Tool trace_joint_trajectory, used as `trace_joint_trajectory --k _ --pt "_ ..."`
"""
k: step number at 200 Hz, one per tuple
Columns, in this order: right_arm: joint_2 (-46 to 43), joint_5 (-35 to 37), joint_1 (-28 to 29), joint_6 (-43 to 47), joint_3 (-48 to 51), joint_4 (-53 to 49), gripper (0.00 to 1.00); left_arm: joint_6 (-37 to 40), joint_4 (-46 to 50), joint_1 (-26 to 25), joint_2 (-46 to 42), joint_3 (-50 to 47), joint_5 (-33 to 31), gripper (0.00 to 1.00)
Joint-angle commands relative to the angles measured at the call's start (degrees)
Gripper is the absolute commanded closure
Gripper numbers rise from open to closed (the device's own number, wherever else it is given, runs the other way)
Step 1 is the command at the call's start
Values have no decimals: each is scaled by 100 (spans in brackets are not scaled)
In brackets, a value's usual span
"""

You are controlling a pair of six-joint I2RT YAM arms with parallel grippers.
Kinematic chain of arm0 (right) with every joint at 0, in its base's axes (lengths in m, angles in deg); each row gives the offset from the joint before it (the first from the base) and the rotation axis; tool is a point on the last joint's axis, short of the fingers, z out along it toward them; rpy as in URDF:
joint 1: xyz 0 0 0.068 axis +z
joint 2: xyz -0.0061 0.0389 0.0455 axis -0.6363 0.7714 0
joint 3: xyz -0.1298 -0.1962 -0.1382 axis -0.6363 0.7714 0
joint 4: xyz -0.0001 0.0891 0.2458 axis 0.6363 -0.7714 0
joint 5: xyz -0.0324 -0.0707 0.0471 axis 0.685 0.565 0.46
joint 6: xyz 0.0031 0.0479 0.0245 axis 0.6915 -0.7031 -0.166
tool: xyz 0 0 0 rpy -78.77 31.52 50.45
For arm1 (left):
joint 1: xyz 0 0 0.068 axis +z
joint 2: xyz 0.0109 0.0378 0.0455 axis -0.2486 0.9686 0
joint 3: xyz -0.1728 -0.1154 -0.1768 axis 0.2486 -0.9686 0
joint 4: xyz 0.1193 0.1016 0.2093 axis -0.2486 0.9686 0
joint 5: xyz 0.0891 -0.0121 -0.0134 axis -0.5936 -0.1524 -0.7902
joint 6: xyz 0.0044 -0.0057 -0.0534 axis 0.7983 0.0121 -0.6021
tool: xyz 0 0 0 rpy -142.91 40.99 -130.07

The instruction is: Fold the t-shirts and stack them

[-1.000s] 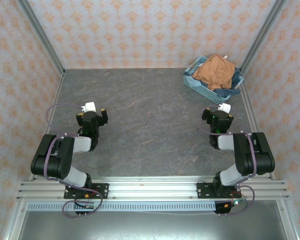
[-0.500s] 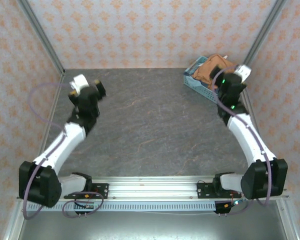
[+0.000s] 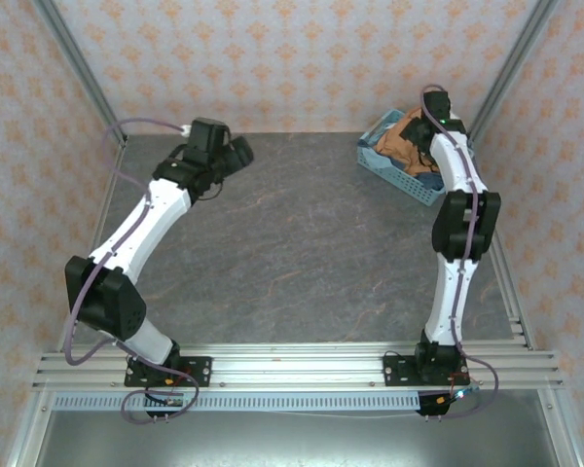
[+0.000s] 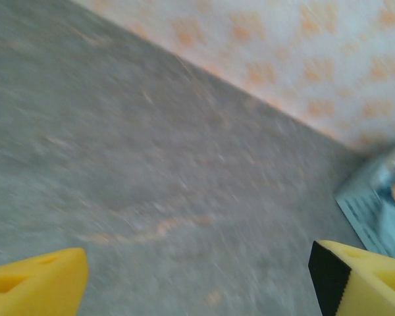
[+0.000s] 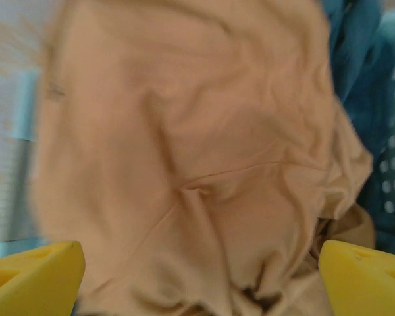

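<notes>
Grey worktop [image 3: 302, 233], far right corner, where the basket [image 3: 378, 161] holds the crumpled t-shirts [image 3: 404, 144]: my right gripper [image 5: 197, 280] hangs wide over them, my left gripper [image 4: 197, 276] wide over bare surface, and I risk pinching several layers and dragging the basket along.

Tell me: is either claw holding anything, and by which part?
Nothing is held. Left claw stands open over the table; right claw stands open above the orange t-shirt.

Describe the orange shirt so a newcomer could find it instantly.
Look to the far right corner of the grey marbled table, where a light-blue plastic lattice basket sits. The crumpled orange-tan cotton t-shirt lies heaped on top inside, warm-coloured against the dark-blue cloth beside it.
</notes>
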Motion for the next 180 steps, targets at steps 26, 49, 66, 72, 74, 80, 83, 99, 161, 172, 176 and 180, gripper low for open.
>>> trace_joint_trajectory --k 26,49,66,72,74,80,83,99,161,172,176,180 --pt "1207 -340 -117 28 -1828 -1115 30 -118 441 -469 -391 153 484 15" --pt "1235 -463 -121 -35 -1717 -701 56 36 764 -474 -601 143 276 15" --pt "980 -394 -117 -103 -1581 -450 92 203 1039 -466 -734 230 124 16" --pt "777 -372 -112 -117 -1422 -247 100 248 1116 -474 -772 259 102 16" --pt "707 -368 -112 -117 -1371 -175 100 260 1139 -472 -787 266 93 16" --pt "474 -331 -97 -124 -1171 41 100 286 1205 -474 -822 279 67 17" --pt "358 -291 -95 -127 -1091 131 100 297 1224 -473 -840 279 52 17" --pt "-225 10 -14 -98 -878 433 100 334 1317 -474 -912 216 -27 18" --pt "-1707 693 514 345 -1583 171 100 317 1350 -474 -719 71 -368 19" --pt "-1996 741 705 461 -1593 179 100 299 1466 -474 -674 160 -553 18" --pt "-2105 778 788 531 -1579 190 100 299 1506 -474 -665 200 -642 18" --pt "-2199 851 890 592 -1566 188 100 300 1546 -474 -659 228 -710 17"
